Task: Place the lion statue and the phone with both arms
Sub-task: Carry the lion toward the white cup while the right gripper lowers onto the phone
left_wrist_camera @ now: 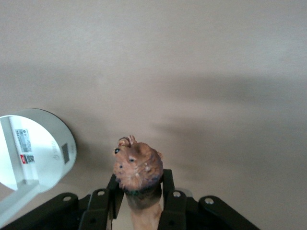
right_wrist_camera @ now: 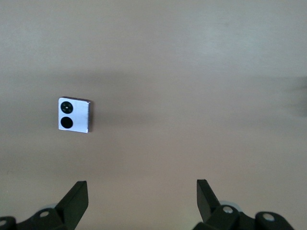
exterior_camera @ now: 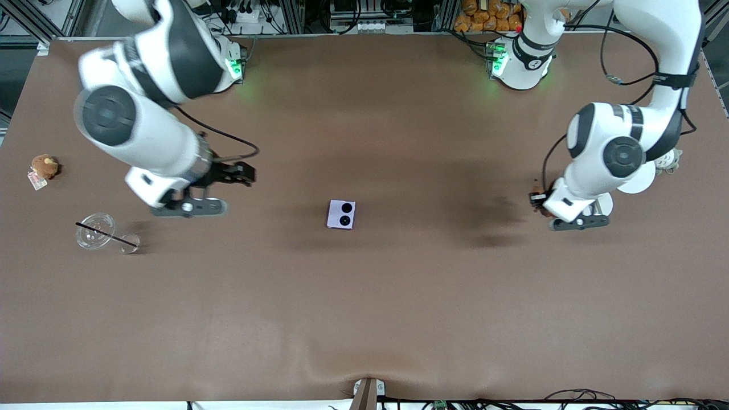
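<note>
The pale lavender phone [exterior_camera: 342, 214] lies flat at the middle of the table, its two black camera circles up; it also shows in the right wrist view [right_wrist_camera: 74, 115]. My right gripper [exterior_camera: 244, 173] is open and empty over bare table, on the right arm's side of the phone; its open jaws show in its wrist view [right_wrist_camera: 141, 196]. My left gripper [exterior_camera: 538, 200] is shut on the reddish-brown lion statue [left_wrist_camera: 138, 167] and holds it above the table toward the left arm's end. In the front view only a small brown bit of the statue [exterior_camera: 536, 187] shows.
A round brown plush with a tag [exterior_camera: 44, 166] and a clear cup with a black straw [exterior_camera: 97, 230] lie at the right arm's end. A white desk lamp [exterior_camera: 638, 179] [left_wrist_camera: 33, 148] and a grey-white plush [exterior_camera: 669, 161] lie by the left arm.
</note>
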Controlling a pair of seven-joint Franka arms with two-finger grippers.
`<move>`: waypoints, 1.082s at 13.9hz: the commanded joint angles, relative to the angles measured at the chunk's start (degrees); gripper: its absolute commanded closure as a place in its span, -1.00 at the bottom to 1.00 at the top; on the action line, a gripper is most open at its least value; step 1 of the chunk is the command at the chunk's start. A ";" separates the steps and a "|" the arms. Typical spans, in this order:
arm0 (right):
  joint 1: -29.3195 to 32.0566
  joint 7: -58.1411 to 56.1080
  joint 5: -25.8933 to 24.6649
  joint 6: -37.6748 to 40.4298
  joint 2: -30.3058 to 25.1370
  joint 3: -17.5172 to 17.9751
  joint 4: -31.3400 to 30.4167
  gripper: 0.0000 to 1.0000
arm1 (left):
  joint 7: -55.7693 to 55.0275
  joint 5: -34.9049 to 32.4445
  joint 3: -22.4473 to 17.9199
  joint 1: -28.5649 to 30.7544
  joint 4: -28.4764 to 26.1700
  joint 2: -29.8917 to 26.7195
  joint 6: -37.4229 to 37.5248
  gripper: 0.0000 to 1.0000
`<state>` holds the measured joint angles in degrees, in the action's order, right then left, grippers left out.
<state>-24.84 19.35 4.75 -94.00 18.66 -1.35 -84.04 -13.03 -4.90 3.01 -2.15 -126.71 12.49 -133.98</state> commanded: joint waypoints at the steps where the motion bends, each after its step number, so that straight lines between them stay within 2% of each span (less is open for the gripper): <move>1: -3.54 1.74 0.61 -4.68 4.44 -0.67 0.63 -1.00 | 0.11 -0.99 0.77 0.99 -2.58 1.55 -5.40 1.00; 3: -5.47 5.86 0.88 -8.81 7.26 -0.67 0.63 -1.00 | 2.73 -1.69 0.85 4.42 -2.67 4.11 -9.00 1.00; 11: -13.03 17.99 0.88 -24.54 18.69 -0.67 0.63 -1.00 | 3.89 -2.83 0.85 5.66 -2.32 5.97 -10.34 1.00; 15: -15.24 21.78 0.70 -27.99 22.38 -0.67 0.46 -1.00 | 5.38 -4.16 0.94 7.16 -1.44 7.99 -12.27 1.00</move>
<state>-39.16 39.17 5.17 -121.44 39.63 -1.39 -84.49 -8.70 -7.81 3.18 3.51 -128.98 19.05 -144.53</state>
